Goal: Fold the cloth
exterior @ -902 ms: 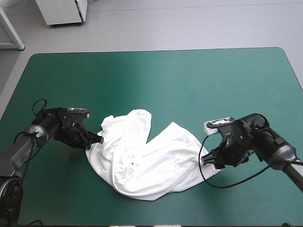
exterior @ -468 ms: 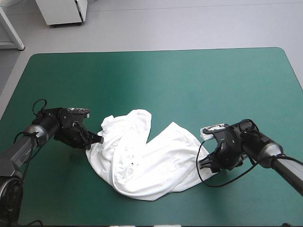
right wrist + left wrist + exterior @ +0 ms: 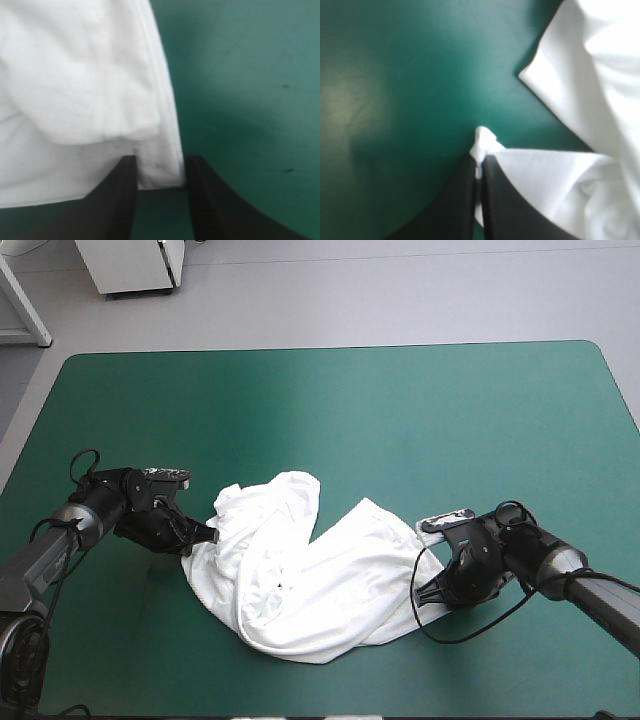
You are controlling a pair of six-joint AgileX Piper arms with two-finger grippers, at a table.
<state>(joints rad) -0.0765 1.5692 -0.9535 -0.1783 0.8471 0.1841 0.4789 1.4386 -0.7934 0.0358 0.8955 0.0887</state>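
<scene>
High view: one crumpled white fabric T-shirt, two hands at it. The left hand pinches its edge; the right hand stands narrowly apart around a corner.

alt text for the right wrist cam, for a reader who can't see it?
The right claw stands open, with a hemmed corner of the white T-shirt lying between its two black fingers, not yet pinched. The rest of the T-shirt spreads ahead and to one side of the claw. Bare teal-green cover fills the other side.
</scene>
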